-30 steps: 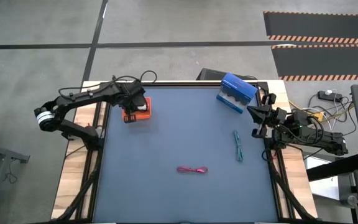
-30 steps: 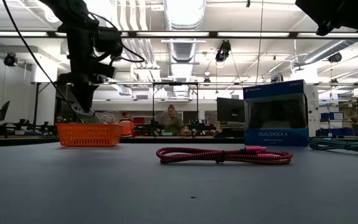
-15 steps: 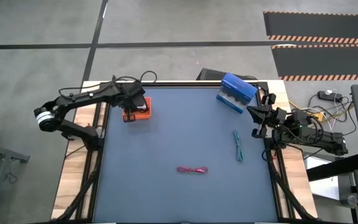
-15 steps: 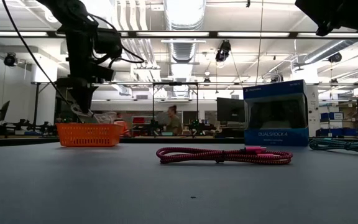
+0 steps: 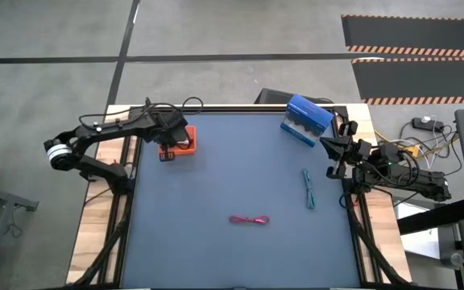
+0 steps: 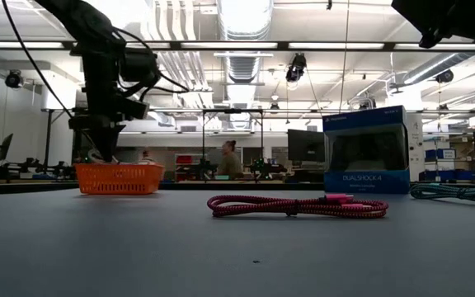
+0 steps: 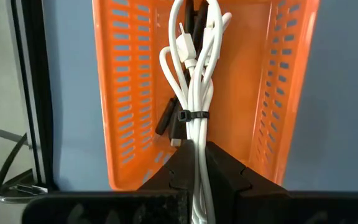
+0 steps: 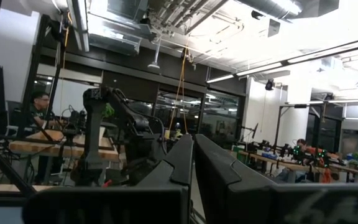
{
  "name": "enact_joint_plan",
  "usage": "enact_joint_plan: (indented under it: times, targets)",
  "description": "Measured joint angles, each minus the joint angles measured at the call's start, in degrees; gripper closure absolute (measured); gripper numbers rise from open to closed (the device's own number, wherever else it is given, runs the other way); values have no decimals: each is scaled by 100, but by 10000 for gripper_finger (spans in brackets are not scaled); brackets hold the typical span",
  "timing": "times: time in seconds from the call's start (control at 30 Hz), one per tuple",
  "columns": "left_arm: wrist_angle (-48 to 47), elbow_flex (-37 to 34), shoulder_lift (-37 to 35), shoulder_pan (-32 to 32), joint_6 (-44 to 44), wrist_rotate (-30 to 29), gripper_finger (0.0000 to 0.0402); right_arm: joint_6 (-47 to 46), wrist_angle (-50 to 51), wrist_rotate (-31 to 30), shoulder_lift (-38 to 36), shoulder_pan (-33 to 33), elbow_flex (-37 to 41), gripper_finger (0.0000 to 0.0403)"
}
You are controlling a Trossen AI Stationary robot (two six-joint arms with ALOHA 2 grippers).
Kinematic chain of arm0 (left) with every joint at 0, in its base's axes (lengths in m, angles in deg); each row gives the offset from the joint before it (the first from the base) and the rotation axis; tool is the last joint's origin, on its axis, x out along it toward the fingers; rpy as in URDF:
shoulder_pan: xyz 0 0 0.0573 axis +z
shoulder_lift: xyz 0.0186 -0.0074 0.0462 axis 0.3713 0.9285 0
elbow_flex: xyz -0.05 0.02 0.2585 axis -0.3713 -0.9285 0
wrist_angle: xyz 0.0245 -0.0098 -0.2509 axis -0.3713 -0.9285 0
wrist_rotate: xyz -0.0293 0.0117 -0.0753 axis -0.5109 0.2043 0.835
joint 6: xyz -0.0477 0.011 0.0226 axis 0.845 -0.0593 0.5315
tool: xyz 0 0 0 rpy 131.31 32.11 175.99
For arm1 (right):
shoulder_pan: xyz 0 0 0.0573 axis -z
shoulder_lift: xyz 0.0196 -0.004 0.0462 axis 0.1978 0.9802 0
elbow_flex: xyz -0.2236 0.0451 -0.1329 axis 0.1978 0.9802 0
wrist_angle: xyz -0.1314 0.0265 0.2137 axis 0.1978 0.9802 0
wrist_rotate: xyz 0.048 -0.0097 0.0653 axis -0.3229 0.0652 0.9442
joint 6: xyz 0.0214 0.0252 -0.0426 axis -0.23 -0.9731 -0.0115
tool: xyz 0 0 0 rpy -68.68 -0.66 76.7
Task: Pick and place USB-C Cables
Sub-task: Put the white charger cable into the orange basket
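Note:
My left gripper [image 7: 198, 163] stands over the orange tray [image 7: 124, 93] at the table's far left [image 5: 187, 147] and is shut on the white cable bundle [image 7: 196, 81]. The black cable [image 7: 170, 122] lies in the tray under the white one. Out in the open, the red-pink cable [image 5: 250, 219] rests on the table's near middle [image 6: 295, 205], and the teal cable [image 5: 308, 188] rests toward the right [image 6: 460, 192]. My right gripper [image 8: 193, 155] is shut and waits at the table's right edge [image 5: 334, 155]. My left gripper pinches the white bundle between its two fingers, at the end below its black tie [image 7: 193, 116]. The fingers come from above, pointing down, and lie along the bundle. The bundle's free end [image 7: 191, 25] reaches into the tray, over the black cable.
A blue box [image 5: 304, 119] stands at the table's far right [image 6: 365, 150]. The dark blue mat [image 5: 232, 177] lies bare between the tray and the two loose cables. People show in the room beyond the table in the low view.
My left gripper has moved down toward the orange tray and a little toward the table's left edge, staying shut on the white bundle. The bundle, which showed above the tray's rim in the low view, has sunk closer to it.

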Motion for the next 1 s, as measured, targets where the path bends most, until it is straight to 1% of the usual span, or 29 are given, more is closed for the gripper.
enact_joint_plan:
  times: [0.6, 1.0]
  targets:
    - [72, -24, 0, 0, 17, -2, 390, 27, -3, -1, 0, 0, 0, 394]
    - [102, -307, 0, 0, 20, -2, 390, 59, -12, -1, 0, 1, 0, 394]
